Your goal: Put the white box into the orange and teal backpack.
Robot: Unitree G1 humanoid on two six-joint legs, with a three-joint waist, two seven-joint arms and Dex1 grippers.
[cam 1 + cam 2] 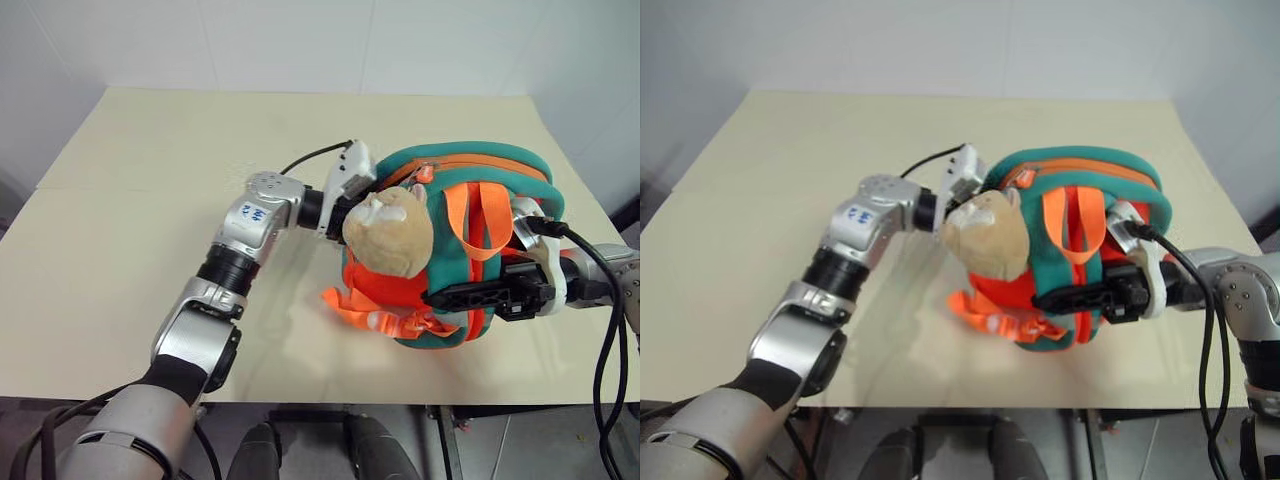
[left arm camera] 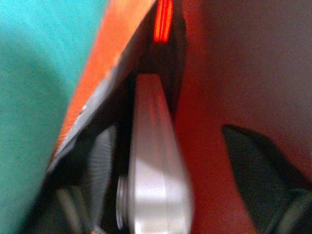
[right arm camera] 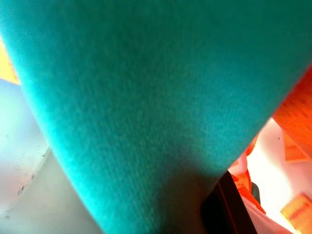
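**Box is edge-on inside the bag mouth, dead ahead of my left tool**

I see the orange and teal backpack (image 1: 470, 250) standing on the desk (image 1: 140, 240), toward its right side, zip opening up top and facing my left arm. My left tool (image 1: 362, 192) is pushed in at that opening, behind the tan plush charm (image 1: 392, 232) that hangs on the bag's front

In the left wrist view the white box (image 2: 155, 165) lies straight in front of the tool, seen on its thin edge, its long axis running away from me into the dark orange interior. The black fingers (image 2: 100, 168) stand apart on either side of it; one sits close against the box's flank and the other is well off to the far side, so I judge the box is let go, or nearly so, not clamped. How deep it has gone I cannot tell

My right tool (image 1: 440, 297) is closed on the bag's front, pinching the teal trim low down and holding the bag upright

The relation that matters: the box lies along the same line as my left tool, so drawing back should go straight along that line, without sweeping sideways into the box edge or the zip lip. The left arm is the nearer one; the right should simply brace
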